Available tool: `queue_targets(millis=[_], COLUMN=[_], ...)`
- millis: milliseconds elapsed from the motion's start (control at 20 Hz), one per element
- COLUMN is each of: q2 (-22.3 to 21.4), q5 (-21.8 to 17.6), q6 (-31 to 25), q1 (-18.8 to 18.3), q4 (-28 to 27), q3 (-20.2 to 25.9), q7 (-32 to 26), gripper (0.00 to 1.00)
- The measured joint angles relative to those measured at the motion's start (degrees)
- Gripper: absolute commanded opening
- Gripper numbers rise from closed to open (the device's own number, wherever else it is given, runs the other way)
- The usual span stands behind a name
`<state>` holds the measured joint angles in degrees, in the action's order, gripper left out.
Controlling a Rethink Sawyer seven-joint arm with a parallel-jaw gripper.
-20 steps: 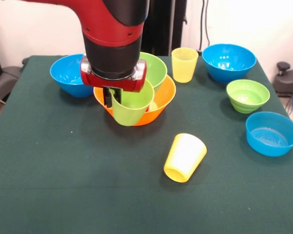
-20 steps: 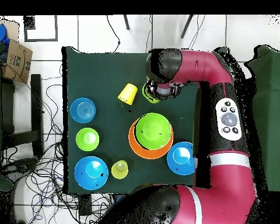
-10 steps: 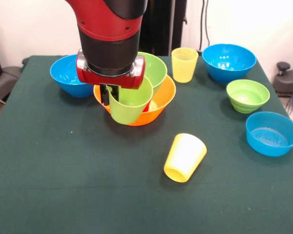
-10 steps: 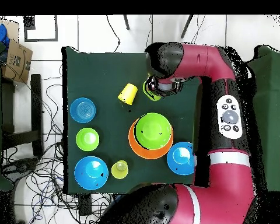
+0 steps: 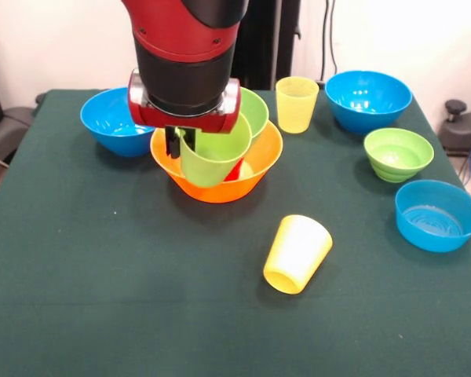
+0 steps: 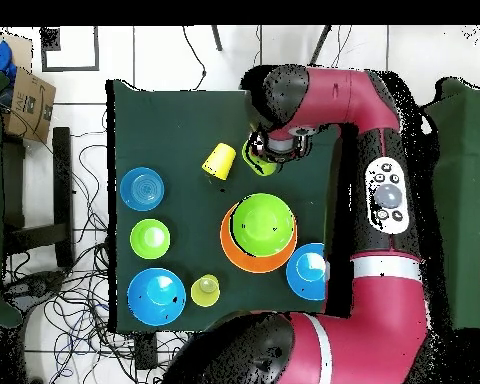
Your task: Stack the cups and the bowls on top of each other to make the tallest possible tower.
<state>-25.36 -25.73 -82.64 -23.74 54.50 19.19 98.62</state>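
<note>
Lime green cup (image 5: 213, 155) is up off the cloth, and my gripper (image 5: 206, 155) is clamped on its rim, one finger (image 5: 173, 144) down the outside of the wall and the other inside it. I'm taking the big orange bowl (image 5: 261, 166) as my landmark: in the front view the cup hangs in front of its near rim, mouth up and leaning a little. Looking straight down, the cup (image 6: 257, 158) sits just beyond the orange bowl's rim (image 6: 225, 236), not over its middle.

Nested inside the orange bowl is the large lime bowl (image 5: 253, 110), so that's my tower base. Right behind the orange bowl stands the pale yellow cup (image 5: 297, 104), upright. On the near side of it the bright yellow cup (image 5: 297, 253) lies on its side, mouth away from the front camera. One blue bowl (image 5: 114, 120) touches or nearly touches the orange bowl on one flank; on the other flank, well apart, sit another blue bowl (image 5: 368, 99), the small green bowl (image 5: 398, 153) and the shallow blue bowl (image 5: 438, 214).

Risks as I see them: the cup is pinched by one wall and tilted, so it could twist or slip. Carried low, its base could clip the orange rim and shove the nest. Released tilted into the glossy lime bowl, it may topple rather than sit.
</note>
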Motion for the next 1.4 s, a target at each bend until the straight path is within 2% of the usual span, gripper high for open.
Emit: queue_targets(millis=[300, 750, 1400], q2=[0.08, 0.61, 1.10], q5=[-0.39, -1.06, -1.09], q6=[-6.63, -12.60, -13.58], q1=[0.54, 0.80, 0.78], q4=[-1.80, -4.11, -3.73], q3=[0.02, 0.03, 0.05], q7=[-0.27, -0.27, -0.27], gripper=[0.00, 0.00, 0.00])
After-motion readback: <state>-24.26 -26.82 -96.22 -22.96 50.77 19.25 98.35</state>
